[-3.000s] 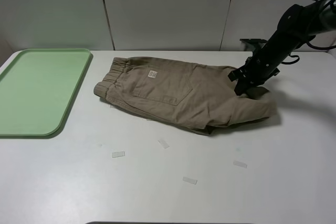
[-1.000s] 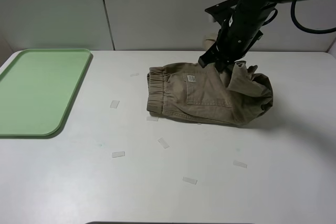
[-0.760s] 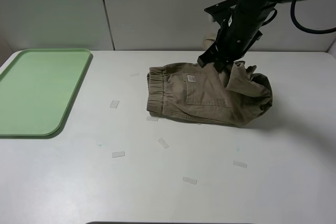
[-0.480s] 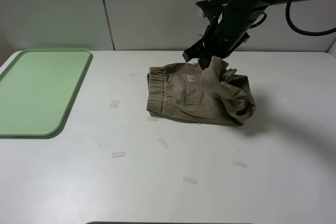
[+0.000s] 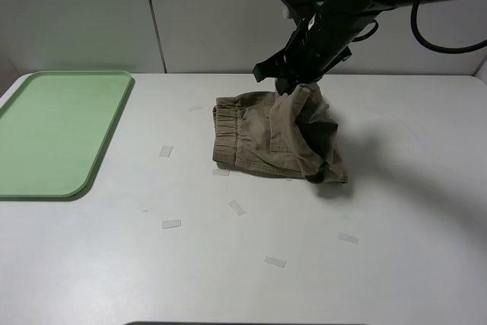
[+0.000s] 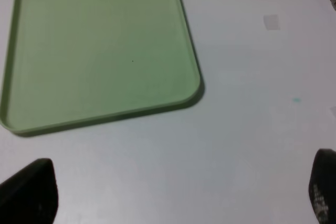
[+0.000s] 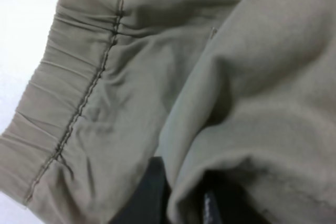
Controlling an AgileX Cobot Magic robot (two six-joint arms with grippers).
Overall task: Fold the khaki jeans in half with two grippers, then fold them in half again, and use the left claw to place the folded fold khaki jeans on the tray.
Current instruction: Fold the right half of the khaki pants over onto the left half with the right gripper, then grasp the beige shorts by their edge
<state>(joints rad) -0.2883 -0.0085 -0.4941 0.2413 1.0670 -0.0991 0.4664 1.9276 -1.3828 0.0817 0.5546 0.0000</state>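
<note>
The khaki jeans [image 5: 262, 138] lie in the middle of the table with the elastic waistband to the left. Their right end is lifted and draped back over the lower layer. My right gripper [image 5: 292, 84] hovers above the far edge of the pile, shut on that lifted end. In the right wrist view the fabric [image 7: 105, 103] wraps over the black fingers [image 7: 149, 192], with the gathered waistband just beyond. My left gripper [image 6: 173, 195] stands open, its tips far apart over bare table near a corner of the pale green tray [image 6: 105, 51]. The tray [image 5: 46, 131] sits at the far left, and the left arm is out of the high view.
Several small clear tape strips lie on the white table: one [image 5: 166, 151] between tray and jeans, others [image 5: 171, 224], [image 5: 237, 207], [image 5: 275, 262], [image 5: 348, 238] in front. A grey panelled wall stands behind the table.
My right gripper has moved left and up with the jeans' right end, carrying it over toward the waistband. The bundle has become narrower. The waistband stays in place.
</note>
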